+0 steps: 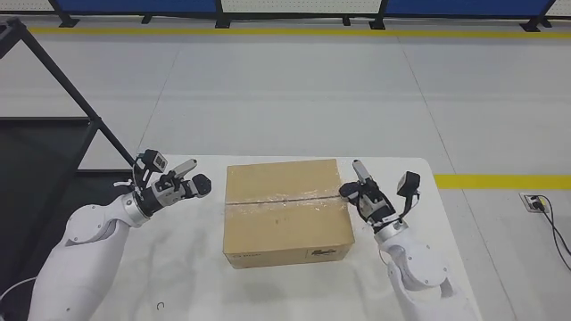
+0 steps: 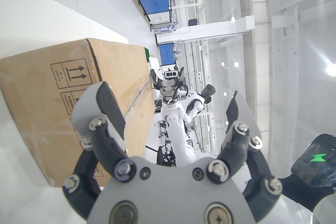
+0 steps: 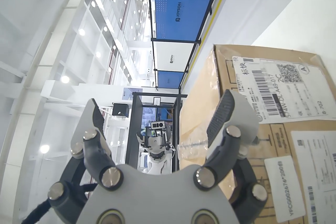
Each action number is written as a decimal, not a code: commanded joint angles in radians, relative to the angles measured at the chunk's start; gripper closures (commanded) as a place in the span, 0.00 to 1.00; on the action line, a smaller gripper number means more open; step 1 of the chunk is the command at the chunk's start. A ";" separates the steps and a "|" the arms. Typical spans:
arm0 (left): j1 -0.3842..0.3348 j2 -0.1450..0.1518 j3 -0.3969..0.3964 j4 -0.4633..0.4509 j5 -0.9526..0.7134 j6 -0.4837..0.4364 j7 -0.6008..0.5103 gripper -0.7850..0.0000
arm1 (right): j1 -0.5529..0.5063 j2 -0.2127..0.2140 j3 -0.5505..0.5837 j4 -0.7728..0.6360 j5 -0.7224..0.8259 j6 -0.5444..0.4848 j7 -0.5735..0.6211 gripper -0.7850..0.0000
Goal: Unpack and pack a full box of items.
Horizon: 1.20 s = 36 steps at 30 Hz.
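The cardboard box [image 1: 284, 214] sits in the middle of the white table [image 1: 196, 276], flaps shut and taped along the seam. My left claw [image 1: 194, 180] hangs near its left end, spread wide and holding nothing. My right claw [image 1: 352, 183] is close against the right end (by the tape's end there), also wide open and empty.

Desk [image 1: 192, 272]: white, flat top. Carries one closed cardboard box [image 1: 284, 214], taped along its middle seam. Small dark curled item [image 1: 161, 306] well apart from the box, by the near edge.
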 commanded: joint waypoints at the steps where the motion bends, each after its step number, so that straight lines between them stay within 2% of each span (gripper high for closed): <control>1: 0.000 0.000 0.000 0.000 0.000 -0.001 0.000 0.00 | -0.013 0.002 0.008 -0.019 0.007 -0.006 0.008 0.00; 5: 0.003 0.000 -0.002 0.000 0.001 -0.003 -0.001 0.00 | -0.027 0.003 -0.012 -0.060 0.001 -0.002 0.040 0.00; 11: 0.012 0.002 -0.011 -0.006 -0.004 -0.007 0.000 0.00 | -0.006 -0.009 -0.146 -0.077 -0.100 0.030 0.040 0.00; 25: 0.055 0.017 -0.060 -0.032 -0.029 -0.015 -0.007 0.00 | 0.140 -0.057 -0.355 0.042 -0.126 0.106 0.009 0.00; 31: 0.104 0.026 -0.100 -0.120 -0.121 -0.020 -0.122 0.00 | 0.189 -0.078 -0.403 0.099 -0.111 0.112 -0.009 0.00; 36: 0.133 0.035 -0.101 -0.175 -0.076 -0.015 -0.188 0.00 | 0.207 -0.087 -0.414 0.118 -0.098 0.104 -0.014 0.00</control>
